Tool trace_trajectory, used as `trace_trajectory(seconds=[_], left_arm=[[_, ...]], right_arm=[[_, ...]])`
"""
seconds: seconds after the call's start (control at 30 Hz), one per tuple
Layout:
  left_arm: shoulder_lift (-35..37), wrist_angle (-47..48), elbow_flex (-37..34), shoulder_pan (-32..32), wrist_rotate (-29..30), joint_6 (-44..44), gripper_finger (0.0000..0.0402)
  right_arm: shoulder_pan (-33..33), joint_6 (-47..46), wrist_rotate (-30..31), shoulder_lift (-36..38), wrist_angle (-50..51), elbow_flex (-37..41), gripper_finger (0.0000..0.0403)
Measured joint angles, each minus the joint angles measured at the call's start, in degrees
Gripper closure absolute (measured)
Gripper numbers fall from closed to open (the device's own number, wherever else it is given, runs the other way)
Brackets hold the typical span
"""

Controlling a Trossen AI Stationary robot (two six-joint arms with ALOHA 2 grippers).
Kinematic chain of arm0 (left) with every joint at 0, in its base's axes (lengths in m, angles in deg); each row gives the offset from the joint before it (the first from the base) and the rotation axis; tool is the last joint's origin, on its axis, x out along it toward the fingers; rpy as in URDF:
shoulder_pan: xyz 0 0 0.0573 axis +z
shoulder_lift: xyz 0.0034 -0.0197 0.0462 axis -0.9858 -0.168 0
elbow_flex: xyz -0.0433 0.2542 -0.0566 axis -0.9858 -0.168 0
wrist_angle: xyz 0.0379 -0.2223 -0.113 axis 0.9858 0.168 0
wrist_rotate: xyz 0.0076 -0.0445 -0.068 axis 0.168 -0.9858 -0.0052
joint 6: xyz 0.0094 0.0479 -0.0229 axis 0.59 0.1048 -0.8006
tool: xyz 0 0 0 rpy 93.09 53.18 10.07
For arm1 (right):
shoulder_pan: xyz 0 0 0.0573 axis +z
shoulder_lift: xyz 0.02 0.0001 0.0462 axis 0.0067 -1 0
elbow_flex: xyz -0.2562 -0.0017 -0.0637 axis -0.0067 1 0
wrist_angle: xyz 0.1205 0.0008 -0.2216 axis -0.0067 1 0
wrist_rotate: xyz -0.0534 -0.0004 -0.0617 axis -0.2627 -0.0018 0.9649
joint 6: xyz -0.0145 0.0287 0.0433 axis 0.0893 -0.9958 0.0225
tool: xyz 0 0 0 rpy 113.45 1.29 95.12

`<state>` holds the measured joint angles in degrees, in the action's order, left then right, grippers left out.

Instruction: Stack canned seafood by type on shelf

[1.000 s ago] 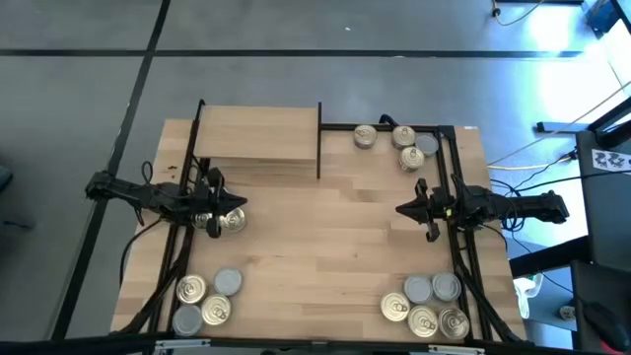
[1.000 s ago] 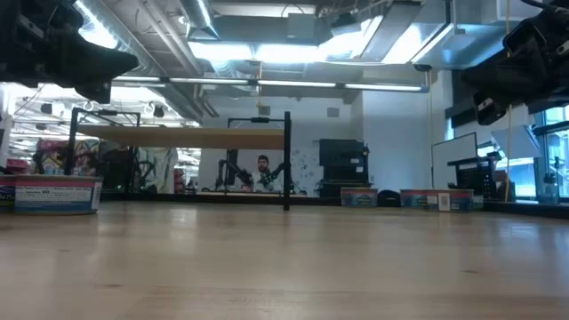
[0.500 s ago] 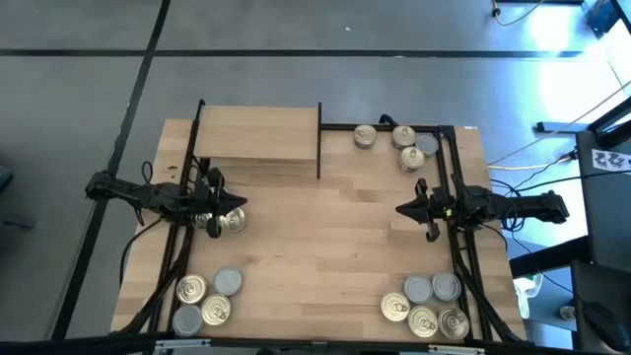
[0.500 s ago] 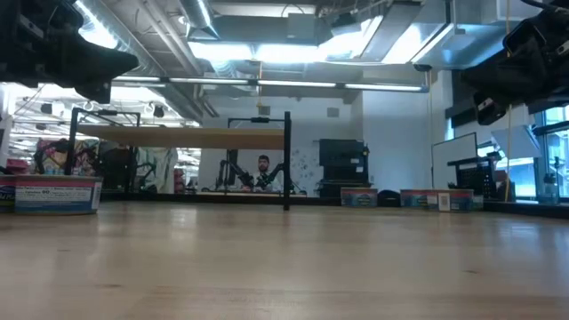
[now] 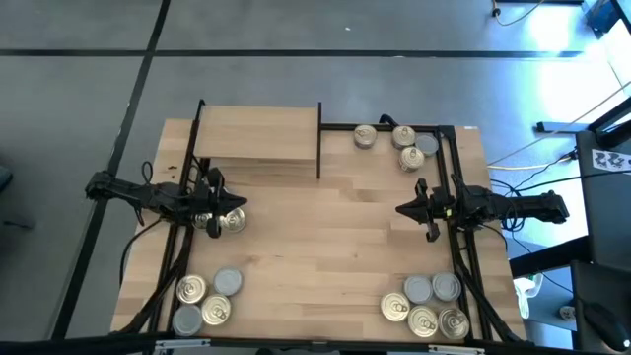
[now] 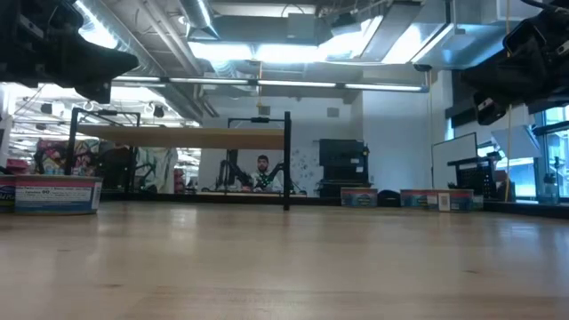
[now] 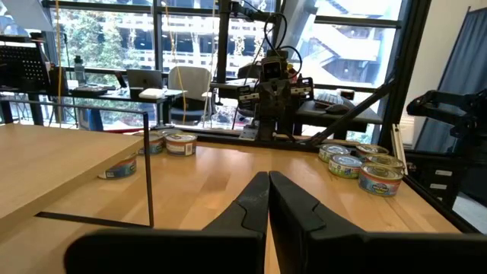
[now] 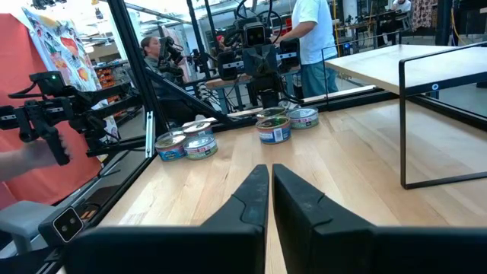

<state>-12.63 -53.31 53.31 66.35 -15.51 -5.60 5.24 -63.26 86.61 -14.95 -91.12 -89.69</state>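
Note:
The shelf (image 5: 258, 138), a raised light-wood board on a thin black frame, stands at the table's far left. The canned seafood lies on the tabletop in clusters: far right (image 5: 399, 144), near left (image 5: 203, 298), near right (image 5: 430, 304). A few tins (image 5: 233, 221) sit just below my left gripper. My left gripper (image 5: 244, 206) hangs level above the table at its left side, fingers shut (image 7: 268, 186) and pointing toward the right edge. My right gripper (image 5: 399, 209) hangs level at the right side, fingers shut (image 8: 270, 183), pointing toward the left edge.
Black frame rails (image 5: 461, 237) run along the table's left and right sides under the arms. The wide middle of the tabletop (image 5: 325, 232) is bare wood. Beyond the table, people (image 8: 313, 38) stand and sit in the room.

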Motion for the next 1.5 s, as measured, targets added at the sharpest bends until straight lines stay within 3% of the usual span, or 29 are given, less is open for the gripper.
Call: trace_trajectory(seconds=[0.17, 0.4, 0.77, 1.2, 1.37, 1.5], left_arm=[[0.00, -0.20, 0.01, 0.00, -0.02, 0.14, 0.0394], [0.02, -0.41, -0.01, 0.02, 0.00, -2.44, 0.0394], [-0.50, -5.99, -0.04, 1.75, 0.49, -2.93, 0.0394], [-12.37, -6.58, 3.03, 1.81, 0.61, -4.13, 0.0394], [-16.86, -6.52, 4.15, 1.81, 0.61, -4.13, 0.0394], [-19.02, -6.54, 4.77, 1.81, 0.61, -4.11, 0.0394]], right_arm=[[0.01, 0.03, 0.13, 0.00, -0.22, 0.00, 0.0381], [-0.02, 0.55, 6.19, 0.01, -1.32, 0.00, 0.0381], [-0.02, 4.64, 7.53, 0.01, -1.57, 0.00, 0.0381], [-0.02, 4.64, 8.03, -0.72, -6.97, -0.38, 0.0381], [-0.02, 4.96, 16.58, -6.65, -6.12, -3.69, 0.0381], [-0.02, 6.87, 28.03, -13.12, -3.10, -7.07, 0.0382]])
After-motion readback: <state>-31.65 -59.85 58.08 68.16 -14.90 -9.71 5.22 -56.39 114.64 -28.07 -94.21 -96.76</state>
